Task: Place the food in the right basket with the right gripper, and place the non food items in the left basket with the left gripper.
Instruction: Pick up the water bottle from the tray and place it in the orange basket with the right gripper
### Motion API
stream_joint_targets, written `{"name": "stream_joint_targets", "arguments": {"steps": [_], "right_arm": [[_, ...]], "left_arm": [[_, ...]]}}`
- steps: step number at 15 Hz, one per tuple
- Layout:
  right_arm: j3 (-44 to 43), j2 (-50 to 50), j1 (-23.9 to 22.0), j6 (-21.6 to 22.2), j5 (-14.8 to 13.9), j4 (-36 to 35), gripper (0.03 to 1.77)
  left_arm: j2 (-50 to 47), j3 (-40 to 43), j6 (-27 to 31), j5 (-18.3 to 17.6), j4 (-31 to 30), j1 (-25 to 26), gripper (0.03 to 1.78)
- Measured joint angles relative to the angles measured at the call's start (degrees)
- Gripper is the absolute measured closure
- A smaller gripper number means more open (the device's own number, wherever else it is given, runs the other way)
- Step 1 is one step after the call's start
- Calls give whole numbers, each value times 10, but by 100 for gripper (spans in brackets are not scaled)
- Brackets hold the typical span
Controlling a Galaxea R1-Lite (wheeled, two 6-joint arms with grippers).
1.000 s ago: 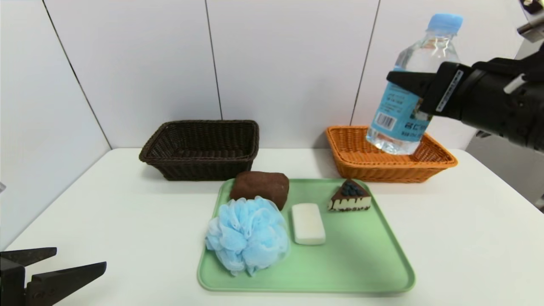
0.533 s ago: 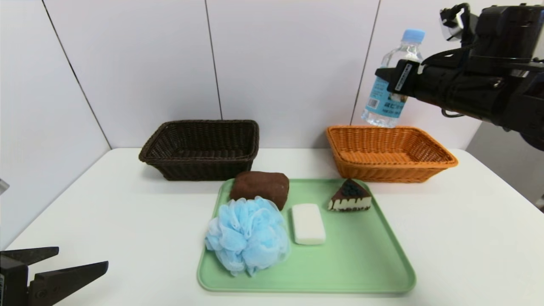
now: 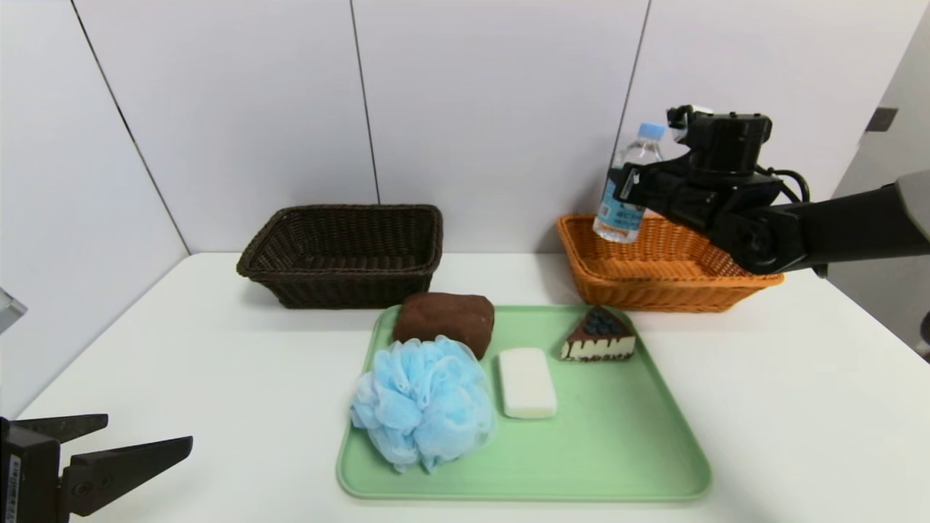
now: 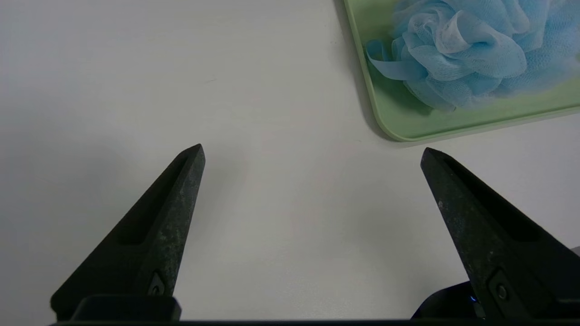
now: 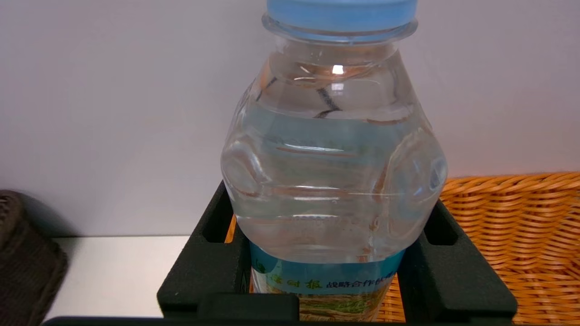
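My right gripper (image 3: 631, 190) is shut on the clear water bottle (image 3: 626, 190) (image 5: 333, 181), holding it upright over the far left corner of the orange basket (image 3: 665, 280) (image 5: 512, 235). The chocolate cake slice (image 3: 599, 337), white soap bar (image 3: 527, 382), blue bath pouf (image 3: 423, 402) (image 4: 466, 50) and brown rolled towel (image 3: 445, 320) lie on the green tray (image 3: 617, 450). The dark brown basket (image 3: 343, 254) stands at the back left with nothing showing inside. My left gripper (image 3: 102, 443) (image 4: 312, 151) is open above bare table at the near left corner.
A white wall runs close behind both baskets. The tray (image 4: 408, 122) lies mid-table in front of the baskets. Bare white tabletop (image 3: 799, 407) spreads to either side of it.
My right arm has carried the bottle away from the camera and down, from high above the orange basket's front to low over its far left corner. The left gripper has barely moved.
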Motion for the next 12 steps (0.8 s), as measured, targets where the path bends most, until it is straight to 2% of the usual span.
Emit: {"name": "stream_joint_targets", "arguments": {"steps": [7, 12], "right_arm": [[3, 41, -3, -3, 1, -3, 96], [6, 57, -4, -13, -1, -34, 96]], "left_arm": [[1, 0, 1, 0, -1, 0, 12], [0, 0, 1, 0, 0, 0, 12]]}}
